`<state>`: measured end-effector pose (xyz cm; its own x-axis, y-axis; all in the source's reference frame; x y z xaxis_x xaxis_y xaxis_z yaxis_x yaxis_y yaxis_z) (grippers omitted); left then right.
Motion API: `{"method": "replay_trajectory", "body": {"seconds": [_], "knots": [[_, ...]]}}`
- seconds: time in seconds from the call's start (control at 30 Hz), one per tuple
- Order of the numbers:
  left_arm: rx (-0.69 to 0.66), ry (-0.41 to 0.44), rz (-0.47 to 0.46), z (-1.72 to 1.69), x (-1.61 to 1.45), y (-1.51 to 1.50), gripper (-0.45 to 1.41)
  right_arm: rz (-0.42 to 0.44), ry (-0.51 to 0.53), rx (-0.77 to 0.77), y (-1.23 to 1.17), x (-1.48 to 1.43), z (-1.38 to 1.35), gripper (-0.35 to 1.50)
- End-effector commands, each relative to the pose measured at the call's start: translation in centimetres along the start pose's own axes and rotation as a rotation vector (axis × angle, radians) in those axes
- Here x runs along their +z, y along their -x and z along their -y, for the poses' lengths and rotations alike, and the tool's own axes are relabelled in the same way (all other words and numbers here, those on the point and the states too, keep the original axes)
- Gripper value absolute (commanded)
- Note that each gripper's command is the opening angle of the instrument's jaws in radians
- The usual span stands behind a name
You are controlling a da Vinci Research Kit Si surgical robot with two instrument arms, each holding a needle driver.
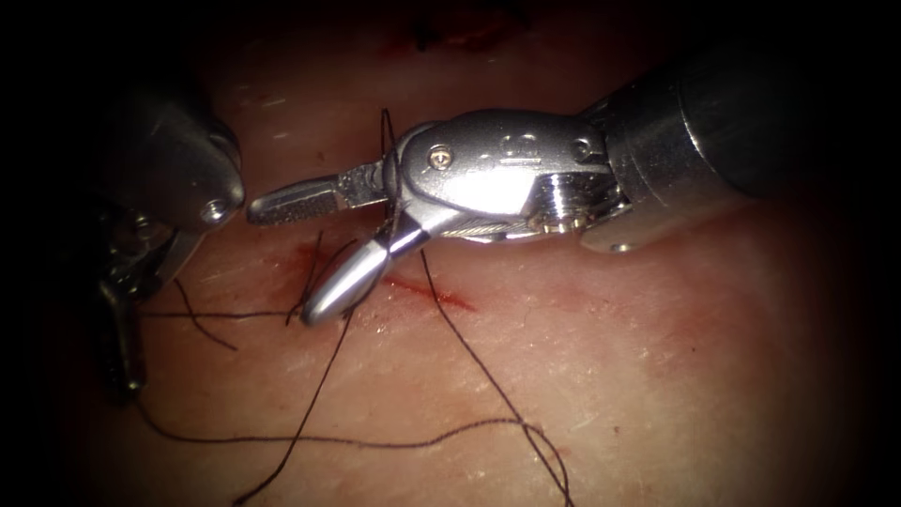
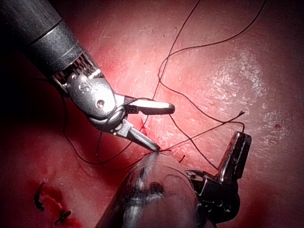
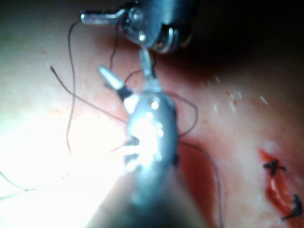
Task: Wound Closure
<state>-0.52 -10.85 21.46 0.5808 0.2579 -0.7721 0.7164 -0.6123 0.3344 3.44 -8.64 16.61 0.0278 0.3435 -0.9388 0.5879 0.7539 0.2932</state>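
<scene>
Right tool (image 1: 291,255) gaping wide, holding nothing, over cut (image 1: 427,291); thread (image 1: 469,352) lying loose on tissue (image 1: 657,376). Left tool (image 1: 127,282) jaws: cannot tell. Stitches (image 3: 280,183) sitting knotted further along; here closure unfinished.

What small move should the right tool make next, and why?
Probably close the right tool gently. Its jaws stand open and hold nothing, and a strand of thread lies between them, beside the cut.
</scene>
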Motion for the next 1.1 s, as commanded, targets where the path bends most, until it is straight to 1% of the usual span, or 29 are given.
{"method": "replay_trajectory", "body": {"seconds": [0.03,0.5,0.53,0.6,0.63,0.67,0.73,0.8,0.9,0.93,1.03,1.1], "knots": [[-0.001,-0.004,-0.006,-0.03,0.15,0.08,-0.45,-0.004,-0.002,0.003,0.05,0.12,0.04,0.64],[-0.001,-0.004,-0.006,-0.03,0.15,0.08,-0.45,-0.004,-0.002,0.003,0.05,0.12,0.04,0.64],[0.0,0.034,-0.015,-0.05,0.16,0.09,-0.45,-0.004,-0.002,0.003,0.05,0.12,0.04,0.64],[0.011,0.348,-0.086,-0.1,0.19,0.08,-0.45,-0.004,-0.002,0.003,0.05,0.12,0.04,0.64],[0.013,0.422,-0.103,-0.13,0.2,0.05,-0.45,-0.004,-0.002,0.003,0.05,0.12,0.04,0.64],[0.013,0.468,-0.114,-0.17,0.21,0.01,-0.45,-0.004,-0.002,0.003,0.05,0.12,0.04,0.64],[0.01,0.464,-0.114,-0.22,0.21,-0.05,-0.45,-0.004,-0.002,0.003,0.05,0.12,0.04,0.64],[0.01,0.534,-0.13,-0.26,0.19,-0.11,-0.45,-0.004,-0.002,0.003,0.05,0.12,0.04,0.64],[0.015,0.644,-0.154,-0.27,0.17,-0.09,-0.45,-0.004,-0.002,0.003,0.05,0.12,0.04,0.64],[0.013,0.607,-0.145,-0.26,0.16,-0.08,-0.45,-0.004,-0.002,0.003,0.05,0.12,0.04,0.64],[0.014,0.536,-0.126,-0.19,0.14,-0.01,-0.45,-0.004,-0.002,0.003,0.05,0.12,0.04,0.64],[0.007,0.336,-0.08,-0.15,0.11,0.05,-0.45,-0.004,-0.002,0.003,0.05,0.12,0.04,0.64]]}}
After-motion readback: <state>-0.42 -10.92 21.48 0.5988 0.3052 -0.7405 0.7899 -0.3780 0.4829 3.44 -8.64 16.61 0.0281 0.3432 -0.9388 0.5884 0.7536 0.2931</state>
